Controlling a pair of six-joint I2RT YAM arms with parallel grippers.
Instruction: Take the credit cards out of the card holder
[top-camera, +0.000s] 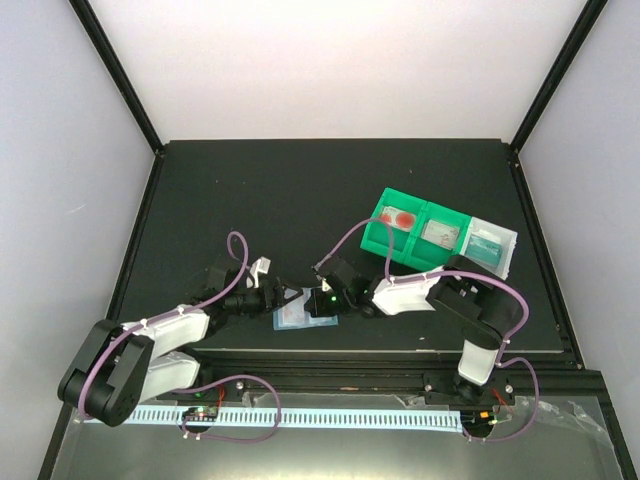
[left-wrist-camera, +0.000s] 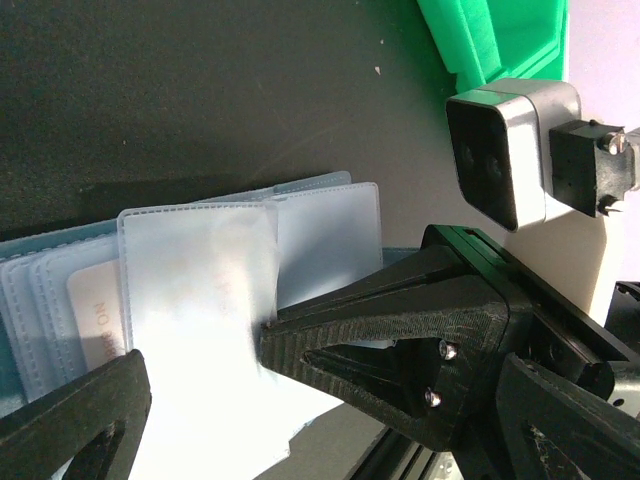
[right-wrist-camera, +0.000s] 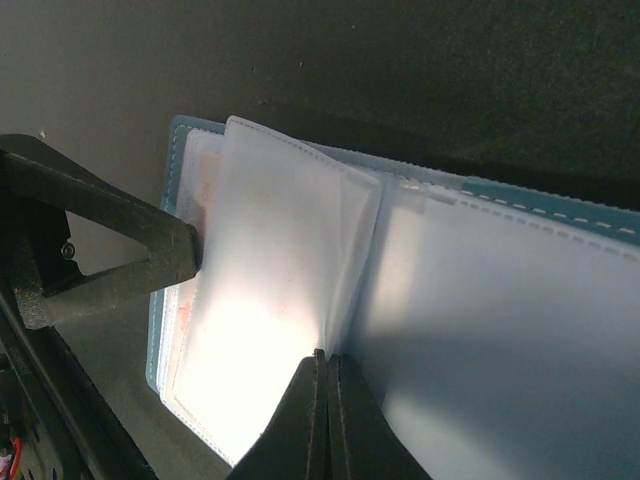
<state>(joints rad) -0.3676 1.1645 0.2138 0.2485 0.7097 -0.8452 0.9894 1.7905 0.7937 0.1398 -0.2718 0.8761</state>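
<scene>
The light blue card holder (top-camera: 291, 318) lies open at the table's near edge between my two grippers. Its clear sleeve pages (left-wrist-camera: 200, 270) fan upward. A whitish card (left-wrist-camera: 92, 312) with reddish print sits in a left pocket, and a pinkish tint shows there in the right wrist view (right-wrist-camera: 198, 205). My left gripper (left-wrist-camera: 200, 355) is open, with a sleeve page between its fingers (left-wrist-camera: 380, 340). One of these fingers (right-wrist-camera: 120, 270) presses on the holder's (right-wrist-camera: 520, 330) left edge. My right gripper (right-wrist-camera: 327, 358) is shut on a page at the holder's fold.
Green compartment bins (top-camera: 383, 243) and a clear bin (top-camera: 506, 252) stand at the right behind the right arm. They hold a card with red marks (top-camera: 400, 219) and teal cards (top-camera: 441, 232). The right wrist's camera housing (left-wrist-camera: 505, 150) hangs close above the holder.
</scene>
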